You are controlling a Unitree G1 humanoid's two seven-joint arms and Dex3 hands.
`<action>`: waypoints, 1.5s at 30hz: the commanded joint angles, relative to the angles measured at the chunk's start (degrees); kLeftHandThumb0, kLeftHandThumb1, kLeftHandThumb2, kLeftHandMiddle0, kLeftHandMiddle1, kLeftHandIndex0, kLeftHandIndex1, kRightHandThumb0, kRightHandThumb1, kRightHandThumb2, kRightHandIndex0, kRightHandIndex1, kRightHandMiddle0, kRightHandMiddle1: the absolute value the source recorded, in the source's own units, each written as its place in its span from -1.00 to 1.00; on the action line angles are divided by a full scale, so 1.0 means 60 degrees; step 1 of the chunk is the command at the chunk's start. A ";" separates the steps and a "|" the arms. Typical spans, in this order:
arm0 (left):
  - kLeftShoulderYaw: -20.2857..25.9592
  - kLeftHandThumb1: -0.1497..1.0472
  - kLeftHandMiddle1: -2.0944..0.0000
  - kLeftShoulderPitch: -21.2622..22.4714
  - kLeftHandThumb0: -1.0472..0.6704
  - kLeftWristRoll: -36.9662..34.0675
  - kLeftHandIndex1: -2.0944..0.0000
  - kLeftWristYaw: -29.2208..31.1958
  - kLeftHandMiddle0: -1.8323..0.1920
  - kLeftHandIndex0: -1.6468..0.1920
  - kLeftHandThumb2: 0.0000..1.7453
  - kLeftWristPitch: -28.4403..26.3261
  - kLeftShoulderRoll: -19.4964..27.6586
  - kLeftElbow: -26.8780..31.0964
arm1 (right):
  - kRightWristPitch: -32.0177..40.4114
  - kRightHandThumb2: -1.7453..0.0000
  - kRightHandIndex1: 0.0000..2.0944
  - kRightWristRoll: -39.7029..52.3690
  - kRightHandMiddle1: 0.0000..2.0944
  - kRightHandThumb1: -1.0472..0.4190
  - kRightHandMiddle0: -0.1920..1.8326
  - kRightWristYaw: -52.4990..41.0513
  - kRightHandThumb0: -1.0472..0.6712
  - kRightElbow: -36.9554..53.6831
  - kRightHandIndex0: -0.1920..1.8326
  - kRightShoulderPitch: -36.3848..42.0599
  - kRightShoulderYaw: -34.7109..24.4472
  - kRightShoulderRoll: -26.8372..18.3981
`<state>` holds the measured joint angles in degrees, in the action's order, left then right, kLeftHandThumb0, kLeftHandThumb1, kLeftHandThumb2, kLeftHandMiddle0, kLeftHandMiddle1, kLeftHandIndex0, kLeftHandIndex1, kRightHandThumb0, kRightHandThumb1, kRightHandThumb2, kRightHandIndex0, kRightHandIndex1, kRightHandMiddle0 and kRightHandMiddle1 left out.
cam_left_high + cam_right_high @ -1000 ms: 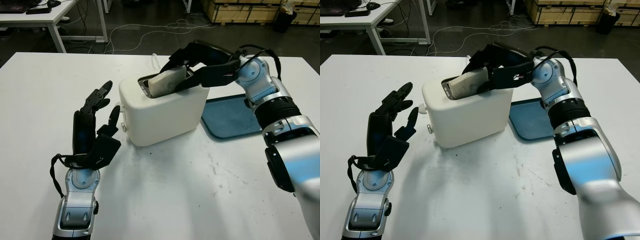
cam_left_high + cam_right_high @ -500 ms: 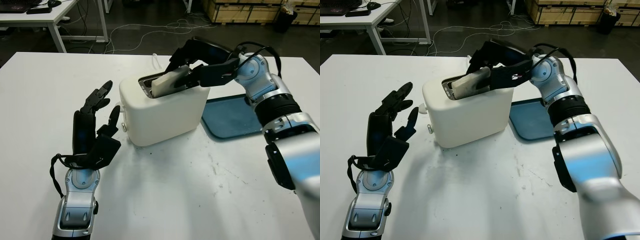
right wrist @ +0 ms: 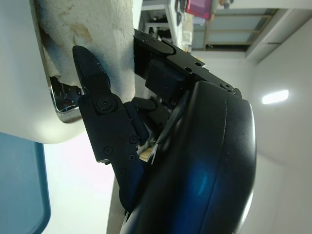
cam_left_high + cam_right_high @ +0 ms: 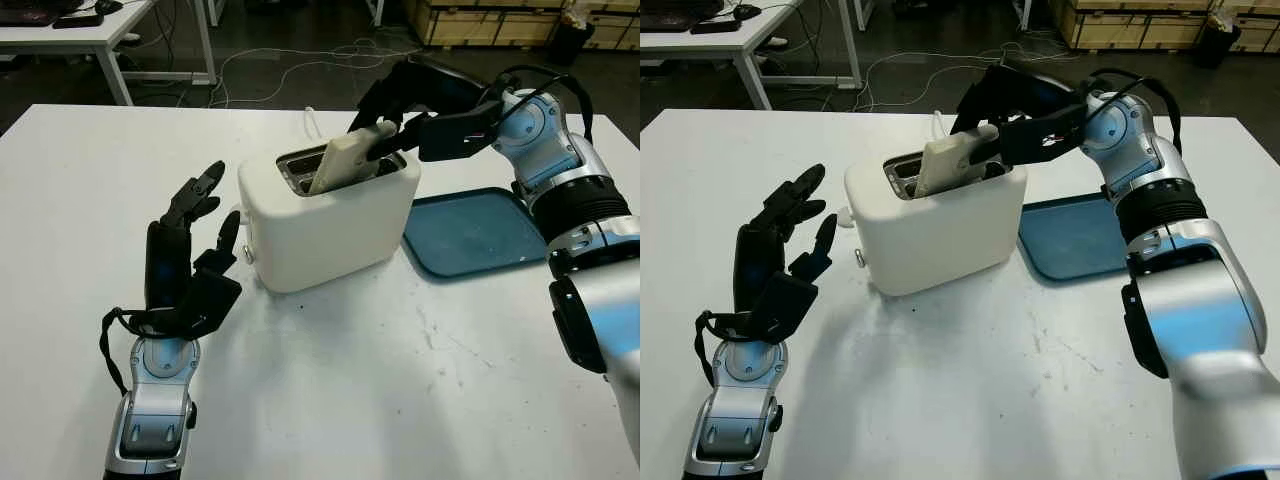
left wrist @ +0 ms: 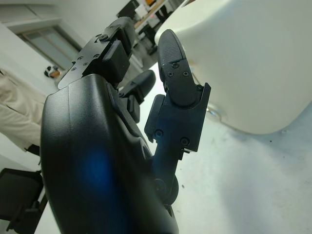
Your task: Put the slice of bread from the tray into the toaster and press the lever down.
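Observation:
A white toaster (image 4: 330, 225) stands mid-table with its slots facing up. The slice of bread (image 4: 345, 158) leans tilted in the slot, its lower end inside and its upper end sticking out. My right hand (image 4: 392, 118) is above the toaster's right end, shut on the bread's upper part; its fingers (image 3: 105, 126) press the crust (image 3: 92, 29). The blue tray (image 4: 470, 230) lies to the right of the toaster with nothing on it. My left hand (image 4: 190, 245) is held upright and open to the left of the toaster, near the small lever knob (image 4: 246, 254).
Cables run over the floor beyond the table's far edge. Another white table (image 4: 90, 30) stands at the back left, and wooden crates (image 4: 490, 20) at the back right. Bare table surface stretches in front of the toaster.
My right hand has lifted and turned the bread from lying flat across the slot to standing more upright, its lower end going into the slot. The left hand has not moved.

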<state>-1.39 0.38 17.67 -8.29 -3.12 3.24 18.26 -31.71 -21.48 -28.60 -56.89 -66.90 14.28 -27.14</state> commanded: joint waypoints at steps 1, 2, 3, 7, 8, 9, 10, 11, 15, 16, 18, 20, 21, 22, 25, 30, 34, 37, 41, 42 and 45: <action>0.0006 0.79 0.15 -0.0026 -0.29 0.0071 0.97 -0.0056 0.61 0.26 -0.47 0.0117 0.0024 -0.0011 | 0.0182 1.00 -0.18 -0.0065 -0.89 -0.67 0.39 0.0016 -0.15 0.0153 0.22 -0.0007 0.0036 -0.0139; 0.0010 0.79 0.15 -0.0026 -0.29 0.0040 0.97 -0.0056 0.62 0.26 -0.47 0.0128 0.0011 -0.0017 | 0.0127 1.00 -0.19 -0.0061 -0.89 -0.67 0.39 -0.0005 -0.14 0.0142 0.22 0.0023 0.0054 -0.0140; 0.0010 0.79 0.15 -0.0025 -0.29 0.0026 0.97 -0.0057 0.62 0.26 -0.47 0.0144 0.0008 -0.0024 | 0.0057 1.00 -0.20 -0.0036 -0.89 -0.67 0.39 -0.0036 -0.13 0.0121 0.23 0.0050 0.0060 -0.0130; 0.0020 0.79 0.15 -0.0043 -0.30 -0.0054 0.98 -0.0013 0.63 0.28 -0.46 0.0120 -0.0012 0.0001 | -0.0144 1.00 -0.23 -0.0089 -0.89 -0.64 0.41 -0.0016 -0.13 0.0060 0.25 0.0138 0.0157 -0.0059; 0.0020 0.79 0.15 -0.0046 -0.31 -0.0021 0.98 -0.0024 0.63 0.27 -0.46 0.0169 0.0023 -0.0027 | -0.0172 1.00 -0.23 -0.0169 -0.89 -0.64 0.41 0.0029 -0.13 0.0073 0.25 0.0157 0.0231 -0.0045; 0.0018 0.79 0.15 -0.0043 -0.31 0.0031 0.98 -0.0054 0.63 0.27 -0.46 0.0203 0.0046 -0.0049 | -0.0178 1.00 -0.22 -0.0212 -0.89 -0.64 0.41 0.0038 -0.13 0.0078 0.25 0.0171 0.0297 -0.0028; 0.0016 0.79 0.15 -0.0037 -0.31 0.0077 0.98 -0.0083 0.62 0.27 -0.47 0.0212 0.0058 -0.0060 | -0.0156 1.00 -0.23 -0.0225 -0.90 -0.63 0.41 0.0016 -0.13 0.0077 0.25 0.0177 0.0354 -0.0010; 0.0016 0.79 0.14 -0.0029 -0.32 0.0107 0.97 -0.0113 0.62 0.26 -0.47 0.0223 0.0055 -0.0074 | -0.0122 1.00 -0.24 -0.0216 -0.90 -0.63 0.41 -0.0025 -0.13 0.0068 0.24 0.0182 0.0398 0.0013; 0.0008 0.79 0.14 -0.0028 -0.29 0.0017 0.97 -0.0136 0.62 0.26 -0.46 0.0222 0.0000 -0.0070 | -0.0148 1.00 -0.23 -0.0312 -0.91 -0.63 0.41 -0.0009 -0.14 0.0070 0.27 0.0243 0.0604 0.0049; -0.0001 0.79 0.14 -0.0038 -0.29 0.0048 0.98 -0.0137 0.62 0.27 -0.46 0.0232 0.0031 -0.0068 | -0.0081 1.00 -0.22 -0.0332 -0.91 -0.63 0.41 -0.0050 -0.14 0.0081 0.27 0.0256 0.0658 0.0058; -0.0005 0.79 0.14 -0.0041 -0.29 0.0074 0.97 -0.0161 0.61 0.26 -0.46 0.0228 0.0032 -0.0065 | 0.0089 0.99 -0.22 -0.0363 -0.91 -0.65 0.41 -0.0133 -0.15 0.0136 0.24 0.0288 0.0754 0.0073; -0.0002 0.79 0.14 -0.0044 -0.30 0.0034 0.98 -0.0140 0.62 0.26 -0.47 0.0181 0.0008 -0.0051 | 0.0169 1.00 -0.22 -0.0382 -0.92 -0.64 0.41 -0.0218 -0.15 0.0198 0.24 0.0360 0.0830 0.0086; -0.0007 0.79 0.14 -0.0049 -0.31 0.0040 0.98 -0.0132 0.62 0.26 -0.47 0.0178 0.0017 -0.0049 | 0.0160 1.00 -0.22 -0.0398 -0.92 -0.64 0.41 -0.0224 -0.14 0.0224 0.24 0.0407 0.0860 0.0092; -0.0018 0.79 0.14 -0.0052 -0.30 0.0080 0.98 -0.0140 0.62 0.26 -0.46 0.0188 0.0035 -0.0053 | 0.0114 1.00 -0.22 -0.0426 -0.92 -0.64 0.41 -0.0210 -0.14 0.0243 0.24 0.0455 0.0892 0.0098; -0.0034 0.79 0.14 -0.0056 -0.30 0.0111 0.97 -0.0160 0.62 0.26 -0.46 0.0180 0.0026 -0.0045 | -0.0190 1.00 -0.22 -0.0521 -0.92 -0.63 0.42 -0.0096 -0.14 0.0207 0.26 0.0575 0.1001 0.0118; -0.0024 0.79 0.15 -0.0082 -0.28 -0.0006 0.97 -0.0124 0.62 0.26 -0.47 0.0147 -0.0031 -0.0015 | -0.0496 0.99 -0.24 -0.0717 -0.93 -0.65 0.41 0.0140 -0.15 0.0237 0.27 0.0769 0.1316 0.0192; -0.0050 0.79 0.15 -0.0101 -0.28 0.0101 0.97 -0.0161 0.62 0.25 -0.47 0.0123 -0.0019 0.0012 | -0.0860 1.00 -0.23 -0.1088 -0.97 -0.65 0.34 0.0670 -0.20 0.0272 0.13 0.0903 0.1604 0.0170; -0.0046 0.79 0.16 -0.0102 -0.28 0.0107 0.97 -0.0121 0.61 0.26 -0.47 0.0082 0.0007 0.0051 | -0.0963 1.00 -0.42 -0.1591 -1.00 -0.64 0.01 0.1024 -0.31 0.0520 -0.31 0.0880 0.1905 -0.0040; -0.0024 0.79 0.16 -0.0093 -0.28 -0.0014 0.98 -0.0083 0.61 0.26 -0.47 0.0116 -0.0020 0.0018 | -0.1156 1.00 -0.58 -0.2019 -1.00 -0.63 -0.38 0.1412 -0.41 0.0948 -0.69 0.0733 0.2045 -0.0436; -0.0016 0.79 0.16 -0.0091 -0.28 -0.0070 0.98 -0.0057 0.61 0.26 -0.47 0.0110 -0.0034 0.0023 | -0.1209 1.00 -0.60 -0.2086 -1.00 -0.62 -0.44 0.1541 -0.43 0.1048 -0.75 0.0683 0.2022 -0.0526; -0.0020 0.79 0.16 -0.0085 -0.28 -0.0069 0.98 -0.0042 0.63 0.26 -0.46 0.0046 -0.0040 0.0048 | -0.1159 0.99 -0.78 -0.1889 -0.99 -0.65 -0.55 0.1598 -0.45 0.1358 -0.80 0.0530 0.1711 -0.0706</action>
<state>-1.41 0.27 17.27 -8.81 -2.88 2.96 18.15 -38.30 -32.66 -18.60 -49.46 -63.86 25.05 -30.39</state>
